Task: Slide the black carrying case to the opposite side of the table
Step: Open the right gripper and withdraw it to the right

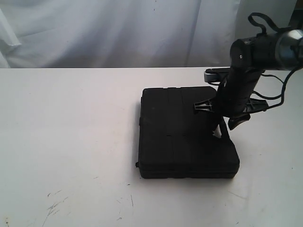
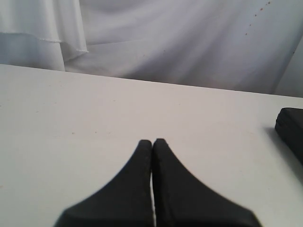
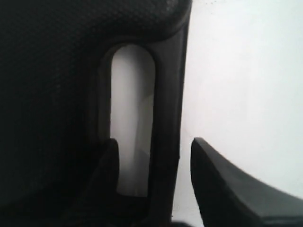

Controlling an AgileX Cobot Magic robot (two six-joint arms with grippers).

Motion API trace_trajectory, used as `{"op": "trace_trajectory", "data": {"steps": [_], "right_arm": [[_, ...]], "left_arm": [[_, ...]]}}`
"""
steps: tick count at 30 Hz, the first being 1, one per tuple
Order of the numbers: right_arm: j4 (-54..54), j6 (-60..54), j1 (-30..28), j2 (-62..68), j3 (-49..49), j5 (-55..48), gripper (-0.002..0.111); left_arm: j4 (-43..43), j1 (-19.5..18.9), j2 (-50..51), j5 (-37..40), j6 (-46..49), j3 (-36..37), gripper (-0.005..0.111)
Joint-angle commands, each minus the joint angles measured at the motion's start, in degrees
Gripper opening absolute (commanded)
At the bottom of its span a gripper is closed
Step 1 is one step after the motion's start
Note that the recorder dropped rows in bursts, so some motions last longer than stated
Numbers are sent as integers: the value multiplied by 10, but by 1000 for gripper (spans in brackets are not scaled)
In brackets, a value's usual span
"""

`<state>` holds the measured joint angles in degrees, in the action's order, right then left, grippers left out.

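Black pebbled plastic fills the right wrist view: it's the carrying case (image 3: 52, 71), seen close up at its handle end. The right gripper (image 3: 156, 156) is spread and straddles the handle bar (image 3: 168, 94), with one finger down in the slot and the other outside over bare table (image 3: 246, 71). There's a visible gap on the outer side. I can't tell whether the inner finger touches, so it isn't clamped.

In the exterior view the case (image 1: 184, 135) lies flat, right of centre on the table (image 1: 66, 142), and looks near-square, so there's no clear long axis. The handle edge faces right and the bar runs front to back. The right gripper (image 1: 226, 126) comes down on it from above.

Key relation: the case body lies entirely to the left of those jaws, and the free table run is also to the left. My read is that the travel is leftward. The outer finger or a closed grip on the bar would drive it, perpendicular to the bar.

The left gripper (image 2: 152, 144) has its fingers pressed together and holds nothing. It's well apart from the case (image 2: 291, 130), which only clips the edge of its view. The right arm is clearly the nearer one.

Scuff marks (image 1: 54, 201) sit at the front left, off any straight path. Furthest back is the white cloth backdrop (image 1: 118, 28).
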<state>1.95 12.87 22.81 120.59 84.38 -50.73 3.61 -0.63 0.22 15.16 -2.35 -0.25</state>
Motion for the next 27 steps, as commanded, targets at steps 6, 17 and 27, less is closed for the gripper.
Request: {"op": "trace_trajectory", "data": {"steps": [6,17,27], "right_arm": [[2,14,-2,-41,-1,45,47],[141,108,-2,-123,-6,14,38],[159,182,-2,-282,-223,217,1]], "left_arm": [[2,-1,-2,1,-1,2,0],[2,-1,-2,1,-1,2,0],[2,-1,-2,1,-1,2,0]]}}
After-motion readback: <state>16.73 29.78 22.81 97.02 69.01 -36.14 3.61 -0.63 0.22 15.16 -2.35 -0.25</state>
